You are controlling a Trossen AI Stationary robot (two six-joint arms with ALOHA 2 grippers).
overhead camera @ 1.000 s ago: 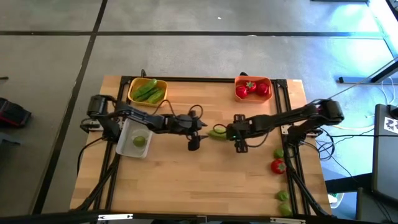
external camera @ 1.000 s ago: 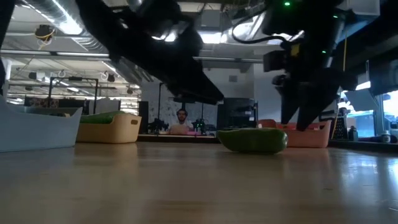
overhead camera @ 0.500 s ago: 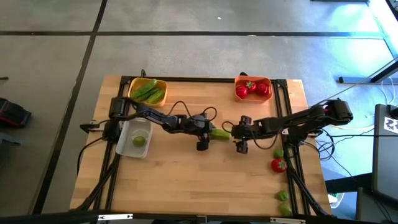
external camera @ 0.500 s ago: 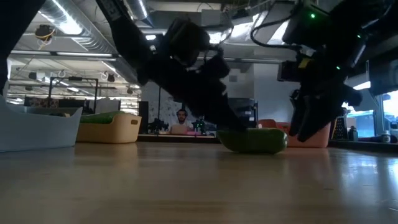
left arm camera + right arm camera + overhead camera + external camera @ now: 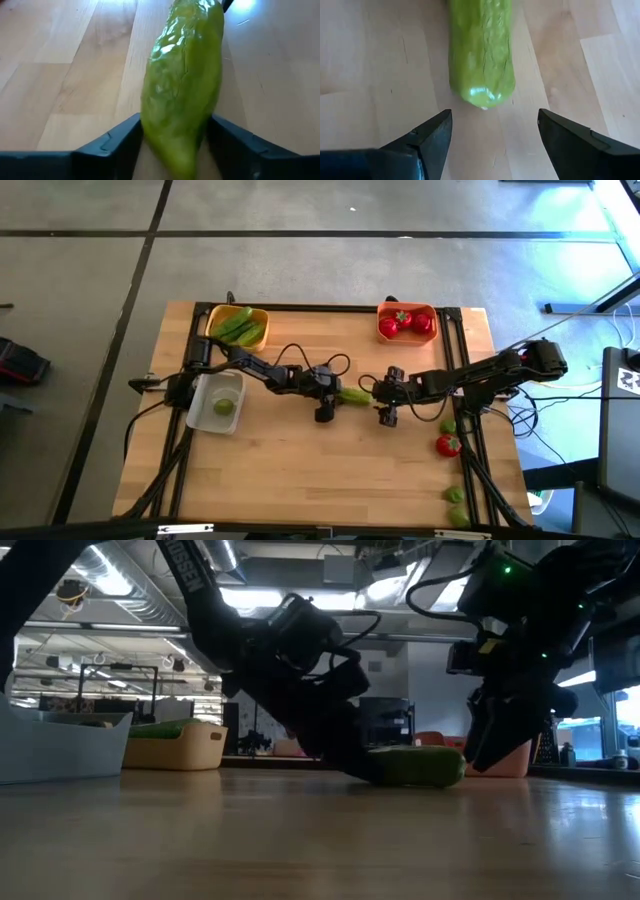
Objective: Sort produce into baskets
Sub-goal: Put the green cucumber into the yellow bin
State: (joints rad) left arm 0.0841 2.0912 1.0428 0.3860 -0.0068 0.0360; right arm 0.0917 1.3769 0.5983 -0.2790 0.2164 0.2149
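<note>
A green cucumber-like piece lies on its side mid-table. My left gripper has come in low from the left and is shut on the piece's left end. My right gripper hovers open just right of the piece's other end, which lies ahead of its fingers, not between them. The yellow basket holds green cucumbers, the orange one holds red pieces, and the whitish tray holds a small round green one. My left gripper pinches the cucumber's near end between its two fingers, one finger on each long side. The fingers slant down from the table's left and lie along the piece. The cucumber rests on the table.
Loose produce lies along the table's right side: a small green piece, a red one and two more green ones. Bare wood spreads across the near half of the table. Black rails run down both sides.
My left gripper has moved toward the table's right and down, until its fingers flank the cucumber's left end. My right gripper has drawn back a little to the right, sunk slightly and rolled. The cucumber has stayed where it lay.
</note>
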